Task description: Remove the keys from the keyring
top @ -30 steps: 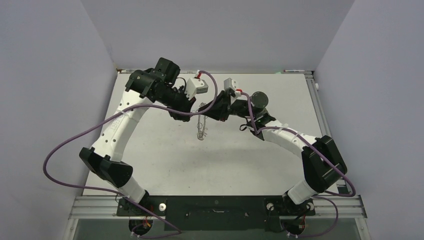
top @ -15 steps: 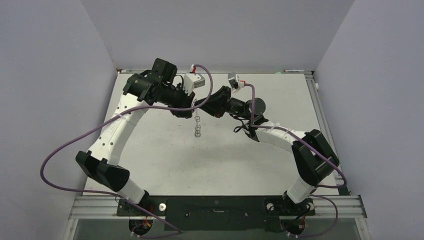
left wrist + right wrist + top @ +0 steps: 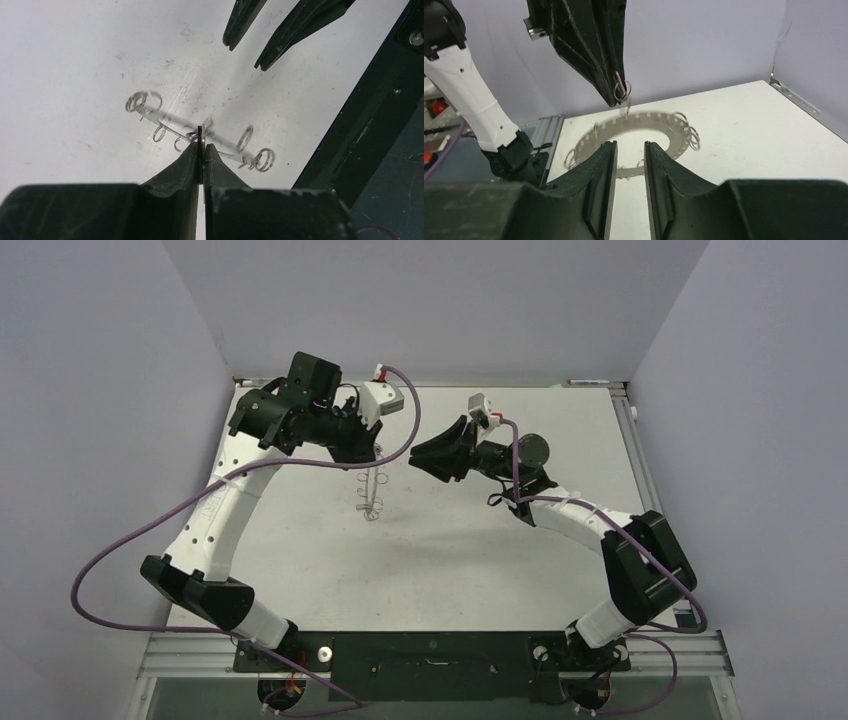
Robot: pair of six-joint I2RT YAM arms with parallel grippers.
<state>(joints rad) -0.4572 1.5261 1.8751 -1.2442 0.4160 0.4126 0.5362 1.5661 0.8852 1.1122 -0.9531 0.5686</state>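
Note:
My left gripper is shut on the rim of the keyring and holds it hanging above the table. In the left wrist view the gripper pinches the ring edge-on, with small wire loops along it. In the right wrist view the flat grey ring hangs blurred from the left fingertips. My right gripper is open and empty, a short way right of the ring; it also shows in its own view. I cannot tell any keys apart from the loops.
The white table lies under both arms, with a metal rail along its right edge. Purple cables hang off both arms. The grey walls close in at the back and sides.
My left arm has risen slightly, carrying the ring with it. My right gripper has drawn back to the right and now stands apart from the ring, which swings.

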